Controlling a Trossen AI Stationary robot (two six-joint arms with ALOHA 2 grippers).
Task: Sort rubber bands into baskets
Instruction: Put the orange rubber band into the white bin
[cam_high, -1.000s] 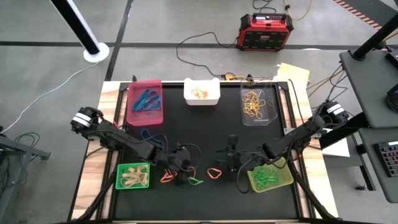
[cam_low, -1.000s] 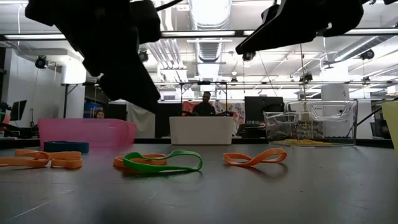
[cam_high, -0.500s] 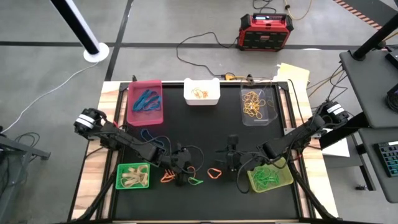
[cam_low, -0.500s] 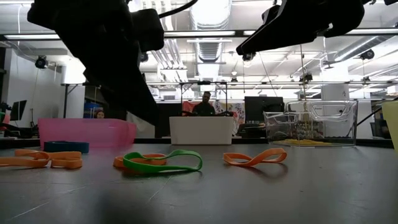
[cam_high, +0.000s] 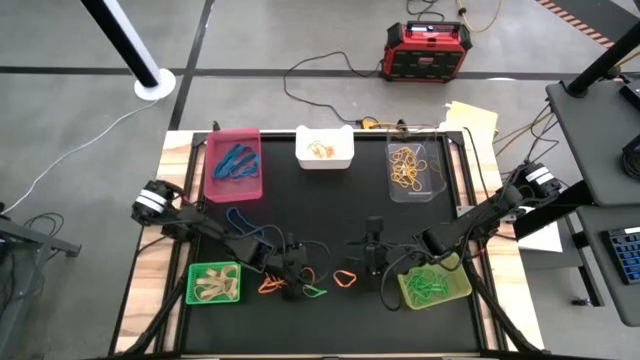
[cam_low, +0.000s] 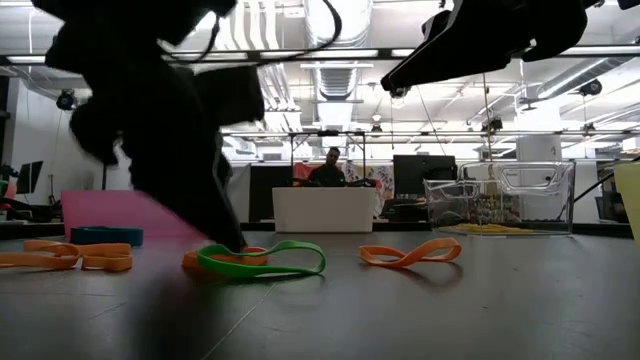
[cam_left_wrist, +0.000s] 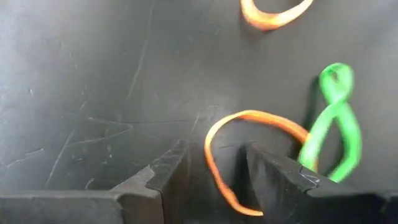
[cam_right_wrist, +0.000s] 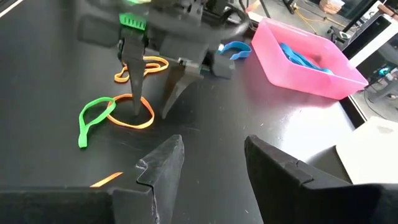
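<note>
Reaching for an orange rubber band (cam_left_wrist: 249, 124) on the bench (cam_high: 330, 215), beside a green band (cam_left_wrist: 336, 118); left pincer (cam_left_wrist: 214, 165) spread astride its rim. Next: clench, lift, carry to white basket (cam_high: 412, 170). Right pincer (cam_right_wrist: 208, 158) spread, idle

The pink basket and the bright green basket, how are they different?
The pink basket sits at the table's far left end; the bright green basket sits at the near left. The pink basket holds blue rubber bands; the bright green basket holds tan rubber bands. The pink basket looks larger from above. Both are rectangular, open on top, and rest on the black mat.
</note>
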